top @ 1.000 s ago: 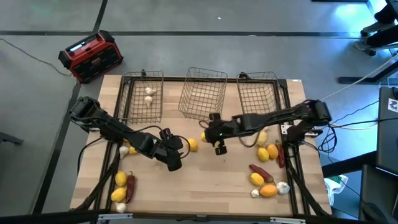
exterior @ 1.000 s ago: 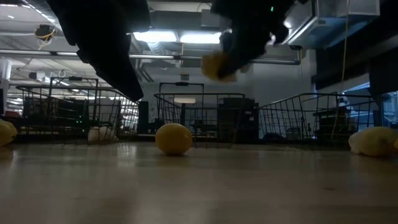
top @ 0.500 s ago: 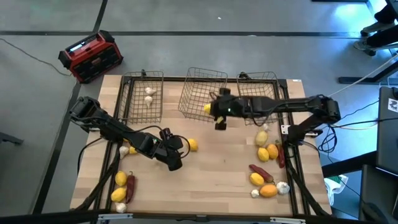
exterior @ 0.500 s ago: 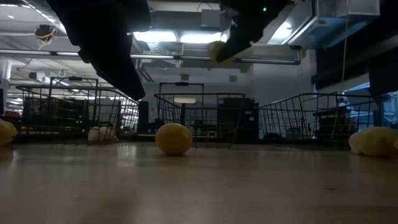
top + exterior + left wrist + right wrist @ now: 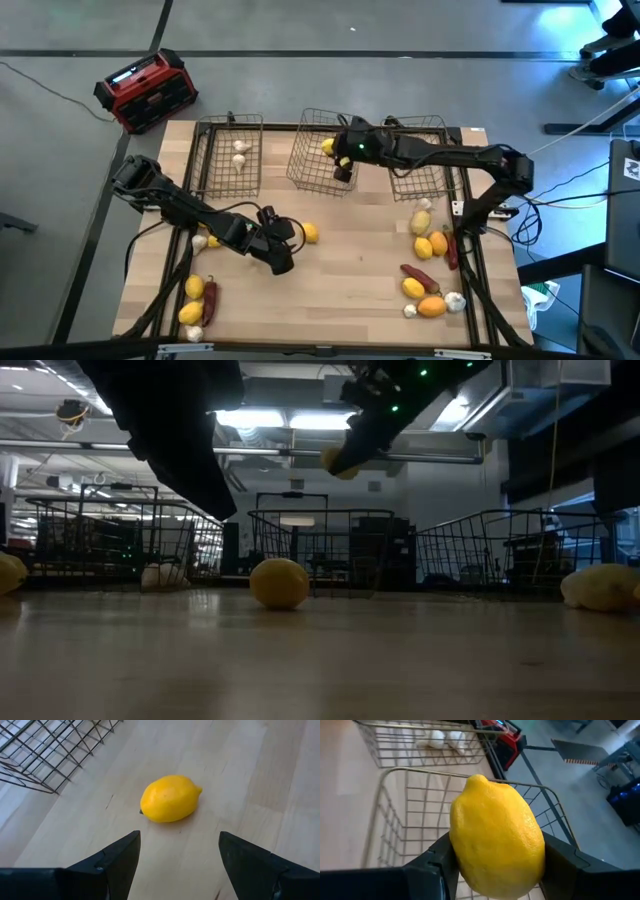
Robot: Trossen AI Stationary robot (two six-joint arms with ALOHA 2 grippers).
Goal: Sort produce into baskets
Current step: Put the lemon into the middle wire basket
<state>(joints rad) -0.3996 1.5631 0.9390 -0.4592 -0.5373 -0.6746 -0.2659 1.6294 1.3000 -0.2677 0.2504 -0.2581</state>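
Note:
My right gripper (image 5: 334, 151) is shut on a yellow lemon (image 5: 495, 840) and hangs above the middle wire basket (image 5: 322, 168). The low view shows the held lemon (image 5: 337, 462) high above the table. My left gripper (image 5: 177, 857) is open and hovers over the table's middle-left. Just beyond its fingertips a second lemon (image 5: 170, 798) lies on its side on the wood, untouched. The left basket (image 5: 229, 158) holds two white bulbs (image 5: 240, 153). The right basket (image 5: 415, 156) stands beside the middle one. My right gripper pinches the lemon between its two fingers, one finger (image 5: 432, 865) on each of the lemon's long sides (image 5: 460, 845). The fingers reach in from the table's right, slanting downward. The lemon's pointed end (image 5: 478, 779) sticks out past the fingers. It hangs clear above the middle basket.
More lemons, an orange piece, white bulbs and dark red pieces lie at the table's right (image 5: 428, 262) and near left (image 5: 196, 300). A red-and-black box (image 5: 147, 90) sits on the floor beyond the far left corner. Bare wood lies between the two arms.
My right gripper has carried its lemon from over the table's middle toward the far edge and a little left, rising and turning, until it is above the middle basket. It has stayed shut on the lemon. The lemon on the table has not moved.

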